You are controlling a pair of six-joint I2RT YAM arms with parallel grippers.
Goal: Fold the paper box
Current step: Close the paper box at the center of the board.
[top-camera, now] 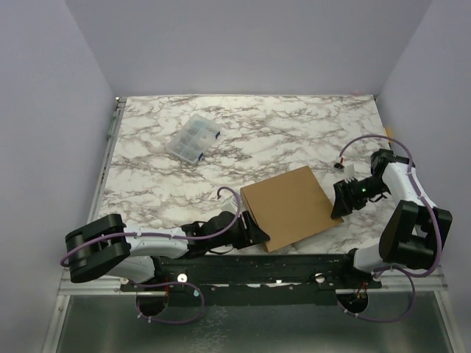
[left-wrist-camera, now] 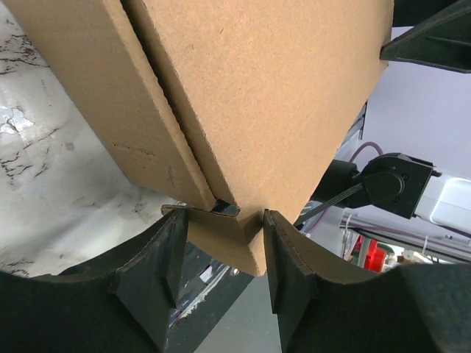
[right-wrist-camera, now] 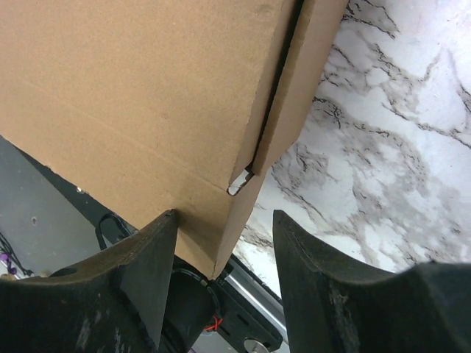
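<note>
straddling paper box (top-camera: 291, 206) corners, left gripper (left-wrist-camera: 224, 246) and right gripper (right-wrist-camera: 224, 246)

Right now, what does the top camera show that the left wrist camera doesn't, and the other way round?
Only the top view shows the clear compartment case, far back on the table, and the whole outline of the paper box. Only the left wrist view shows the box's corner close up, held in the left gripper, with a narrow gap where two panels meet. Both show brown cardboard and marbled tabletop.
</note>
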